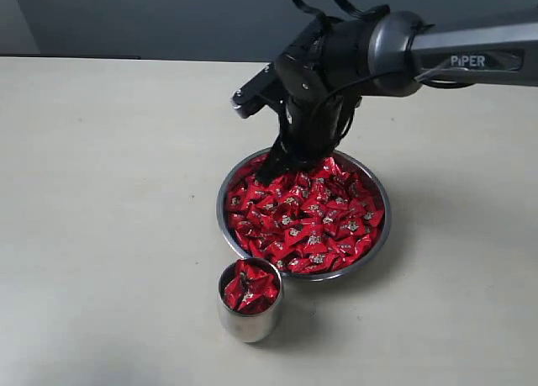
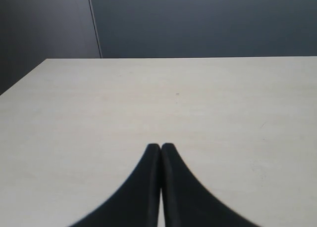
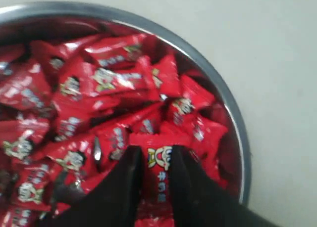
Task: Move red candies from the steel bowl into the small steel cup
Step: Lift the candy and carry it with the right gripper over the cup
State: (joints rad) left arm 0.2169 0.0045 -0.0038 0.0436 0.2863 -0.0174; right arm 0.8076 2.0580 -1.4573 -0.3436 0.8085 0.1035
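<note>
The right gripper (image 1: 280,163) dips into the far side of the bowl (image 1: 370,256), which is heaped with red candies (image 1: 315,222). The cup (image 1: 250,323), just beside the near rim, holds a few. The left gripper (image 2: 160,148) rests pressed together over the bare table (image 2: 198,103). Up close, the right jaws pinch one candy (image 3: 159,160). I'd lift it straight and slowly so the neighbouring candies drop off.

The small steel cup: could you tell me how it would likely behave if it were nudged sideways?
Probably tippy: the small steel cup is taller than wide. Its polished wall may slip when gripped. The red candies filling it likely add some steadying weight.
</note>
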